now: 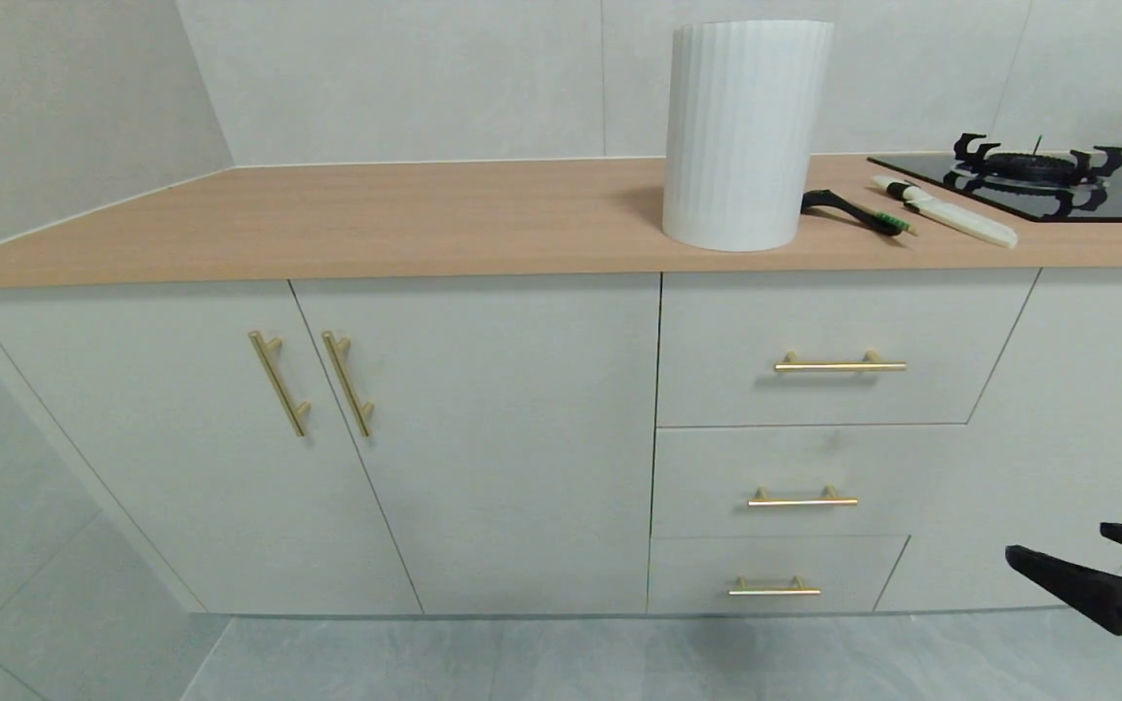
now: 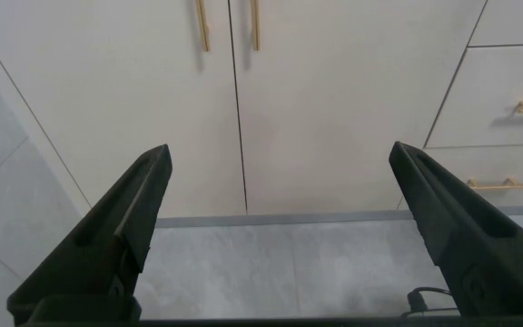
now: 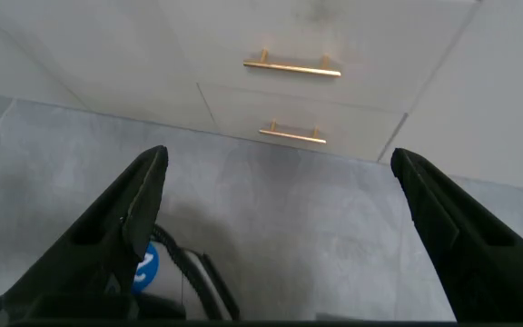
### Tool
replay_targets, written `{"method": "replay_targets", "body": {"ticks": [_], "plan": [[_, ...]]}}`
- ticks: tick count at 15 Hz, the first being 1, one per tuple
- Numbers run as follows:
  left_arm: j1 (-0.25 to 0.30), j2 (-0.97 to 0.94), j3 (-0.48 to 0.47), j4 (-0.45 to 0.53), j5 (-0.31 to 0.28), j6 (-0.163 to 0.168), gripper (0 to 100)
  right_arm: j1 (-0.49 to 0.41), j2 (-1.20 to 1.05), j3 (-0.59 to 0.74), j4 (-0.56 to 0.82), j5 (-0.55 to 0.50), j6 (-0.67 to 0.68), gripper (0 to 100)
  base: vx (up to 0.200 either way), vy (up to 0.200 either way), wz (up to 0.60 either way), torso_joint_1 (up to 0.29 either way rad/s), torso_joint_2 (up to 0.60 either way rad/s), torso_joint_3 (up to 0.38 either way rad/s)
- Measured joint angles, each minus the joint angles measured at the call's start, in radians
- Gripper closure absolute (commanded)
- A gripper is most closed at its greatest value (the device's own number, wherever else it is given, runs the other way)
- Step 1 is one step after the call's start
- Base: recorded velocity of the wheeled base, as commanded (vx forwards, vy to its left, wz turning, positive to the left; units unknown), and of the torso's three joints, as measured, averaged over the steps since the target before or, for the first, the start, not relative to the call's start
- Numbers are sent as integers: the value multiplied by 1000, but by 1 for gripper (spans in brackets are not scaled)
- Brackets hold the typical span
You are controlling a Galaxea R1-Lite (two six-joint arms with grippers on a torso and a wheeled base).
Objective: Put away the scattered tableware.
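On the wooden countertop, a tall white ribbed holder stands right of centre. Just to its right lie a black-handled utensil with a green tip and a white knife with a dark band. My right gripper hangs low at the right edge of the head view, open and empty, in front of the lower drawers. In the right wrist view its fingers spread wide above the floor. My left gripper is open too, facing the base of the cabinet doors, with nothing between its fingers.
A black gas hob sits at the countertop's far right. Below are two cabinet doors with gold handles and three drawers. Grey tiled floor runs along the cabinet front.
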Motion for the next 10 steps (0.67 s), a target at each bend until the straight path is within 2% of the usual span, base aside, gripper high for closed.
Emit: {"method": "replay_targets", "body": {"ticks": [3,8,10], "plan": [[0,0,0,0,0,0,0,34,172,-49,-67,-5,-2,0,0,0,0,0,0,0],[0,0,0,0,0,0,0,62,471,-254,-78,-11,-25,0,0,0,0,0,0,0],[0,0,0,0,0,0,0,81,594,-306,-94,-50,-29,0,0,0,0,0,0,0]]}}
